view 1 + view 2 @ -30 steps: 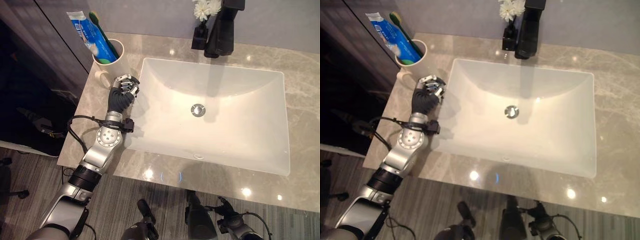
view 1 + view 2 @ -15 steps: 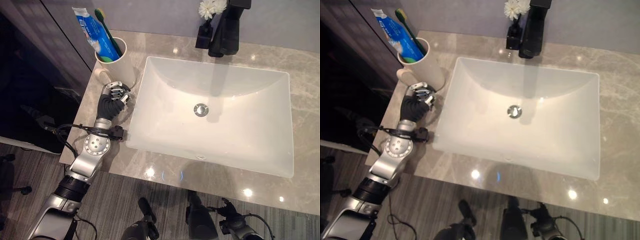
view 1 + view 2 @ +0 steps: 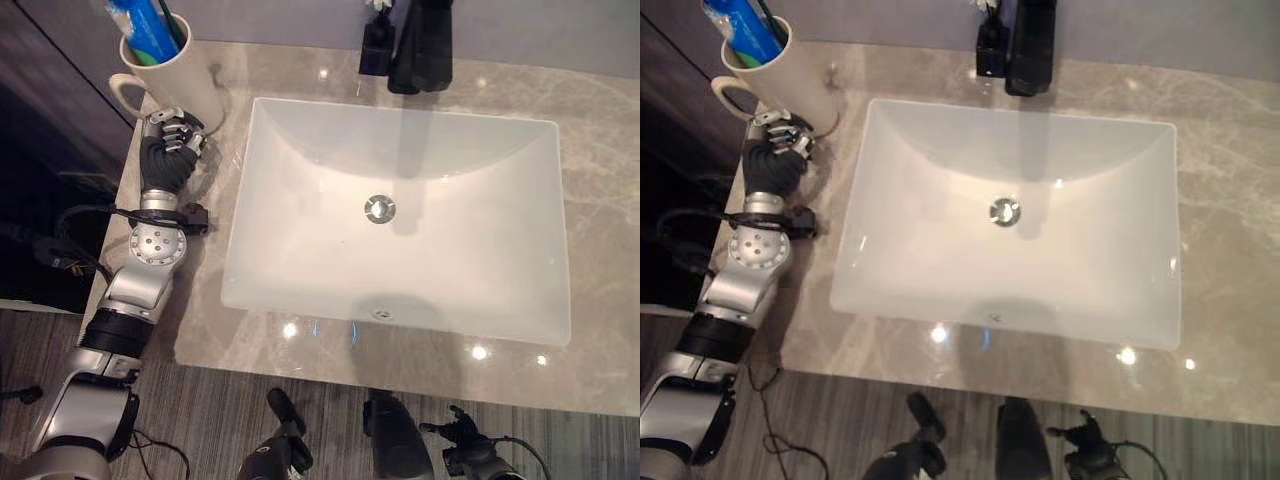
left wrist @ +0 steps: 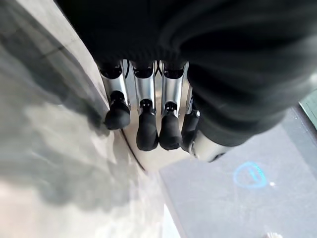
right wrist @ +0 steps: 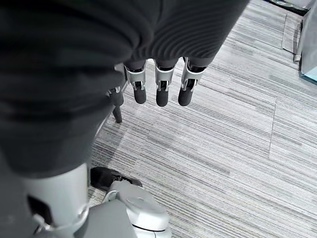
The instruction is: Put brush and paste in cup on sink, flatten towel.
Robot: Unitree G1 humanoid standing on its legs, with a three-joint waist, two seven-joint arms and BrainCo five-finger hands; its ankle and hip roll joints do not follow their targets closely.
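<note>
The right hand (image 5: pixel 158 87) hangs low over the striped grey floor (image 5: pixel 233 148), its fingers (image 5: pixel 162 91) straight and loose, holding nothing.

Nearer the middle, a grey marble counter (image 3: pixel 270 345) carries a wide white sink (image 3: pixel 400 225) with a round metal drain (image 3: pixel 379 208) at its centre. The counter strip to the sink's left is narrow, and the left arm lies along it, reaching away from the robot.

The left hand (image 3: pixel 166 150) rests at the far end of that strip, just in front of the cup (image 3: pixel 172 72) and beside the sink's left rim. Its fingers (image 3: pixel 172 125) are curled under, empty, with the dark tips close to the foot of the cup; whether they touch it cannot be told. In the left wrist view the fingertips (image 4: pixel 147 134) bend down toward the marble.

The white cup stands at the far left corner, handle turned outward. The paste (image 3: pixel 148 22), a blue tube, stands inside it, with the brush (image 3: pixel 176 28) leaning beside it.

At the far edge, behind the sink, stands a black tap (image 3: pixel 420 50) and a small dark vase (image 3: pixel 376 50) next to it.
</note>
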